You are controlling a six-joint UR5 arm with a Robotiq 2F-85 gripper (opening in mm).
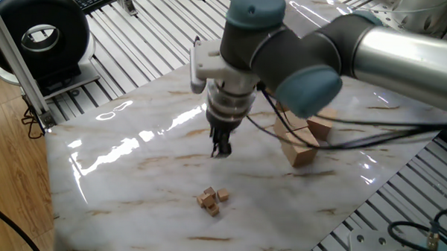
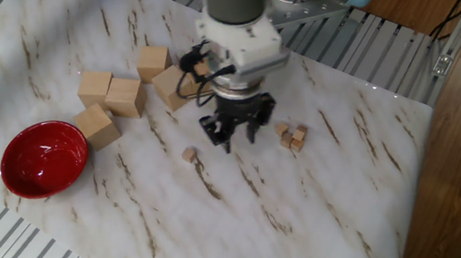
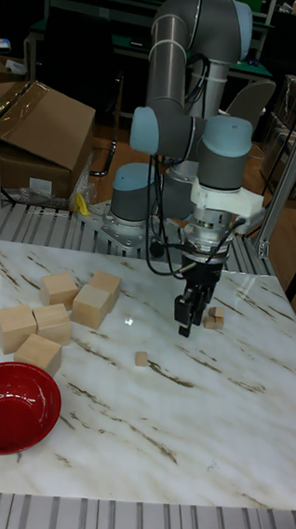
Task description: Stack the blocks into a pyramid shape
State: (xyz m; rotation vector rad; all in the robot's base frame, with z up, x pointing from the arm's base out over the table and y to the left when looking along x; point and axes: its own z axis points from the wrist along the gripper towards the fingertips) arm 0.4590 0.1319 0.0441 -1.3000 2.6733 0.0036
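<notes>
One tiny tan cube [image 2: 188, 155] lies alone on the marble table, also visible in the tall fixed view [image 3: 141, 358]. A loose cluster of tiny cubes [image 2: 291, 135] sits to its right, partly piled. My gripper [image 2: 236, 137] hangs just above the table between the lone cube and the cluster, pointing down. Its fingers look open with nothing between them. In one fixed view the gripper [image 1: 221, 149] hides the lone cube.
Several large pale wooden blocks [image 2: 126, 97] are grouped at the back left, next to a red bowl [image 2: 44, 159]. In one fixed view the large blocks [image 1: 301, 147] lie behind the arm. Slatted metal framing [image 2: 357, 55] surrounds the table.
</notes>
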